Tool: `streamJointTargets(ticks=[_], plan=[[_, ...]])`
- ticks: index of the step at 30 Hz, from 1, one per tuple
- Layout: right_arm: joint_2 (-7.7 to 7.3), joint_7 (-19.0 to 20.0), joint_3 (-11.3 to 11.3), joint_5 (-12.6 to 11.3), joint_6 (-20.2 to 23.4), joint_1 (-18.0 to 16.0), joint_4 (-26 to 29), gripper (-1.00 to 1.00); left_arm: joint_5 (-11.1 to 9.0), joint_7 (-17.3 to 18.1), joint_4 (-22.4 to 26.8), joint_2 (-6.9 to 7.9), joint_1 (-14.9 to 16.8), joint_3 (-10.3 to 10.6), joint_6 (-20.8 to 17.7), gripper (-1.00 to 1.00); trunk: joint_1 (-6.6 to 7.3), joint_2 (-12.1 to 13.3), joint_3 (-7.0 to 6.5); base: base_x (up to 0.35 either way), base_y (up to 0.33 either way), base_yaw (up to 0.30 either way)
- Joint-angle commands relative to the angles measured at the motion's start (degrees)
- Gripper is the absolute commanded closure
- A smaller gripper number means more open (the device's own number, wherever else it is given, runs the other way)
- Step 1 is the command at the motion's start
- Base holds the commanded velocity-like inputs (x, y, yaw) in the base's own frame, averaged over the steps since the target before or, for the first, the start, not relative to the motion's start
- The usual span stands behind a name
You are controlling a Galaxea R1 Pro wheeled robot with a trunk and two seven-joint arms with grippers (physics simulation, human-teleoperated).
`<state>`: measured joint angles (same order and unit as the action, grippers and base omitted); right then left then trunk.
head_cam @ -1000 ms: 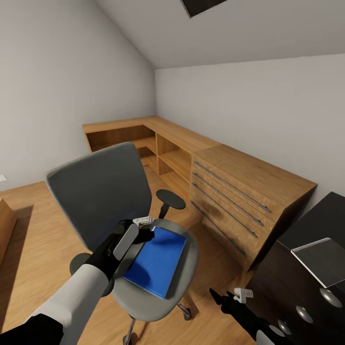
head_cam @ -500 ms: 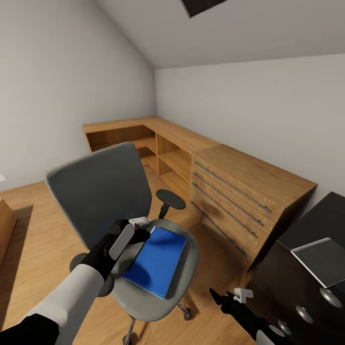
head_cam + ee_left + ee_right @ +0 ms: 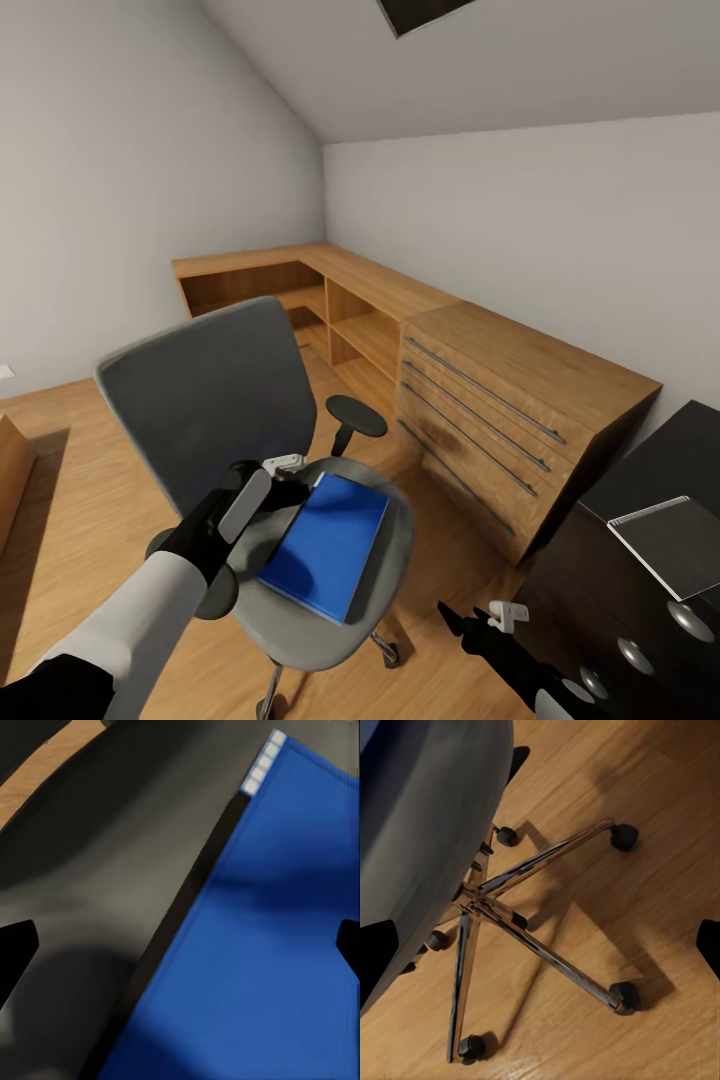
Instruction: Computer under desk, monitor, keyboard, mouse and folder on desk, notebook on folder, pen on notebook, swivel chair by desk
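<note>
The blue folder lies flat on the seat of the grey swivel chair. My left gripper hovers open just above the folder's far-left corner. In the left wrist view the folder and the grey seat lie between the spread fingers of the left gripper. My right gripper hangs open low beside the chair, over its chrome base. The black desk stands at the right, with a flat grey spiral-edged notebook on it.
A light wooden chest with long bar handles stands between the chair and the desk. A wooden corner shelf unit runs along the far walls. Dark desk drawers with silver knobs are at the lower right. Wooden floor surrounds the chair.
My left arm has drawn back a little to the left over the chair seat. The folder, the chair and the right arm have stayed where they were.
</note>
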<state>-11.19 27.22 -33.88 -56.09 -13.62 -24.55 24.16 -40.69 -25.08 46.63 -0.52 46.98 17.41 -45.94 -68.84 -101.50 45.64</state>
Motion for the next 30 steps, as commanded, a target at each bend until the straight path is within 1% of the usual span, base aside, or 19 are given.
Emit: streamJointTargets(ticks=[1, 3, 4, 5, 10, 11, 14, 17, 30], plan=[[-0.06, 0.1, -0.5, -0.6, -0.5, -0.1, -0.1, -1.00, -0.6, 0.2, 0.0, 0.21, 0.0, 0.1, -0.1, -1.00, 0.01, 0.0, 0.05, 0.000, 0.000, 0.000], [-0.06, 0.1, -0.5, -0.6, -0.8, -0.1, -0.3, -1.00, -0.6, 1.9, -0.2, 0.64, 0.0, 0.1, -0.1, -1.00, 0.01, 0.0, 0.05, 0.000, 0.000, 0.000], [-0.06, 0.1, -0.5, -0.6, -1.1, -0.1, -0.5, -1.00, -0.6, 3.8, -0.4, 1.16, 0.0, 0.1, -0.1, -1.00, 0.01, 0.0, 0.05, 0.000, 0.000, 0.000], [-0.04, 0.1, -0.5, -0.6, -1.2, -0.1, -0.5, -1.00, -0.6, 4.8, -0.6, 1.40, 0.0, 0.1, -0.1, -1.00, 0.01, 0.0, 0.05, 0.000, 0.000, 0.000], [0.01, 0.1, -0.5, -0.6, -1.5, -0.1, -0.6, -1.00, -0.5, 9.8, -1.5, 2.47, 0.0, 0.1, 0.0, -1.00, 0.01, 0.0, 0.05, 0.000, 0.000, 0.000], [0.01, 0.1, -0.5, -0.6, -1.6, -0.1, -0.7, -1.00, -0.5, 10.2, -1.6, 2.56, 0.0, 0.1, 0.0, -1.00, 0.01, 0.0, 0.05, 0.000, 0.000, 0.000], [0.02, 0.1, -0.5, -0.6, -1.6, -0.1, -0.7, -1.00, -0.5, 11.4, -1.9, 2.80, 0.0, 0.1, 0.0, -1.00, 0.01, 0.0, 0.05, 0.000, 0.000, 0.000], [0.03, 0.1, -0.5, -0.6, -1.6, -0.1, -0.7, -1.00, -0.5, 11.8, -2.0, 2.89, 0.0, 0.1, 0.0, -1.00, 0.01, 0.0, 0.05, 0.000, 0.000, 0.000], [0.03, 0.0, -0.6, -0.5, -1.7, -0.1, -0.8, -1.00, -0.4, 12.1, -2.1, 2.98, 0.0, 0.1, 0.0, -1.00, 0.01, 0.0, 0.05, 0.000, 0.000, 0.000]])
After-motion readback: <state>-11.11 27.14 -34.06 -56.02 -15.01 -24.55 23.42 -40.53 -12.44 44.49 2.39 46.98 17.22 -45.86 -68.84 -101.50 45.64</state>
